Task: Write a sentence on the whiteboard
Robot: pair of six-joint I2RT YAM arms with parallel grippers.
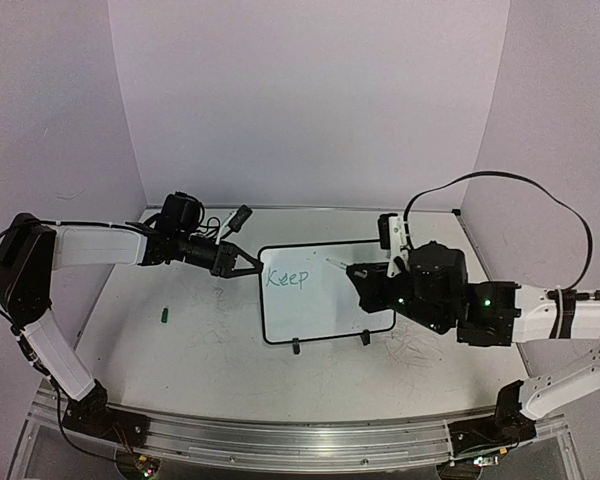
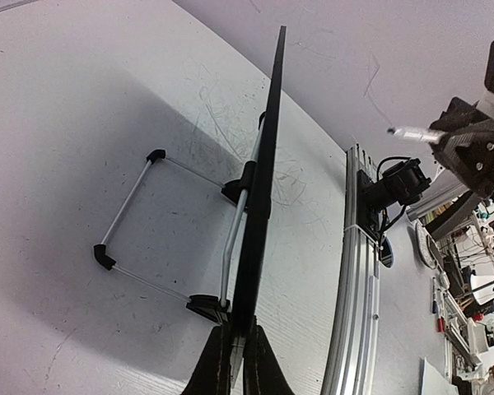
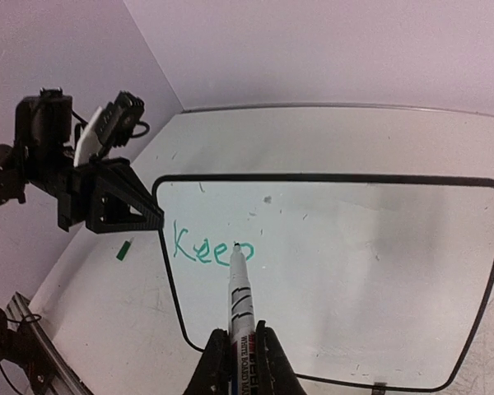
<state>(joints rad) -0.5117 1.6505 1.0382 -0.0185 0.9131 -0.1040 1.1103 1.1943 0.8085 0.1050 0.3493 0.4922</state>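
We count one whiteboard (image 1: 330, 310) on the worktop, with two black feet (image 1: 296, 347) under it and one green word (image 1: 285, 279), "Keep", on its face. There is one marker (image 3: 240, 300) in the right gripper and one small green piece (image 1: 166, 315) near the worktop's left edge. We count two arms, a left arm (image 1: 90, 245) and a right arm (image 1: 545, 312), and two grippers, a left gripper (image 2: 237, 350) and a right gripper (image 3: 240, 341).

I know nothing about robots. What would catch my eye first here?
Your eye lands on the green word "Keep" at the upper left of the small whiteboard, standing mid-table. The right arm's fingers hold a marker, tip in the air clear of the board, while the left arm's fingers pinch the board's left edge.
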